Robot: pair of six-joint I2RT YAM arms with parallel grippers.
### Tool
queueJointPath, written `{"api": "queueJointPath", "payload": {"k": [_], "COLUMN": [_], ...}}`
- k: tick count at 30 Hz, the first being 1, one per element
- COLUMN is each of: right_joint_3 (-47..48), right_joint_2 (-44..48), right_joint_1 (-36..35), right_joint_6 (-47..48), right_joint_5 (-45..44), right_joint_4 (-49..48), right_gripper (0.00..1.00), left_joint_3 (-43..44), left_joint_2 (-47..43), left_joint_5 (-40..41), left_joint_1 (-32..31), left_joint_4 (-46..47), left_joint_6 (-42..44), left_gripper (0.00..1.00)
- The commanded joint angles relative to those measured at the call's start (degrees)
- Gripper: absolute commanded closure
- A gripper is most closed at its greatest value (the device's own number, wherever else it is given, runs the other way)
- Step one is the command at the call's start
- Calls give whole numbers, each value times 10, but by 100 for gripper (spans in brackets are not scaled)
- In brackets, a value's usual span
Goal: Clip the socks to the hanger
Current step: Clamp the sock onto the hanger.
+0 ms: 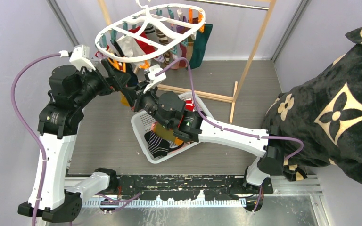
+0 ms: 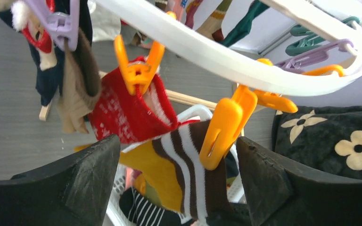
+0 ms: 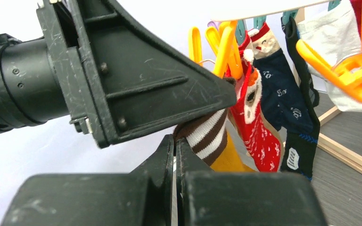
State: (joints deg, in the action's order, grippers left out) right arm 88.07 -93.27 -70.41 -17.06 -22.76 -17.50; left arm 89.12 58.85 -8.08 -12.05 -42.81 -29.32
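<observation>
Your left gripper (image 2: 177, 146) stands spread wide, its black fingers on either side of a bright orange plastic peg (image 2: 221, 127) and a brown-and-white striped sock with a mustard patch (image 2: 184, 165). Your right gripper (image 3: 175, 146) is pressed together, pinching that sock's striped end just beside the left finger. The peg hangs from the big white plastic oval hanger (image 1: 136, 60), its lower end lying over the sock; whether it bites the fabric, I can't tell. The next orange peg along holds a red Christmas-patterned sock (image 2: 122, 113). More socks hang round the ring, and others lie in the white rectangular mesh basket (image 1: 135, 126) under your right arm.
</observation>
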Motion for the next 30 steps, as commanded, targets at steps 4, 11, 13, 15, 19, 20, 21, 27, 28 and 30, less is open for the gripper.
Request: {"api": "queueJointPath", "payload": {"k": [4,11,13,15,19,20,21,27,28,30], "right_joint_3": [34,42,52,64,83,87,92,130,133,137], "right_joint_2": [7,15,14,12,9,7,4,-17,-18,-21], "right_joint_1": [-2,10,14,17,17,18,18,18,18,18], "right_joint_6": [12,5,2,2,-9,-14,-19,-35,-36,-37], "right_joint_5": [8,19,29,38,57,62,68,91,93,95], "right_joint_4": [-2,16,27,41,57,60,65,91,94,97], "right_gripper": [99,99,99,99,99,99,99,99,99,99], "left_joint_3": [1,-43,-63,-93,-155,-168,-177,-157,-152,-147], "left_joint_2": [-64,-140,-159,-177,-192,-191,-189,-145,-140,-134], "left_joint_5": [30,-8,-43,-75,-99,-106,-111,-110,-98,-80], "left_joint_1": [-2,-2,-2,-2,-2,-2,-2,-2,-2,-2], "left_joint_4": [-30,-57,-62,-62,-46,-33,-20,45,50,58], "left_joint_6": [41,79,94,108,124,130,133,142,145,144], "left_gripper": [2,1,3,6,11,11,12,21,23,29]}}
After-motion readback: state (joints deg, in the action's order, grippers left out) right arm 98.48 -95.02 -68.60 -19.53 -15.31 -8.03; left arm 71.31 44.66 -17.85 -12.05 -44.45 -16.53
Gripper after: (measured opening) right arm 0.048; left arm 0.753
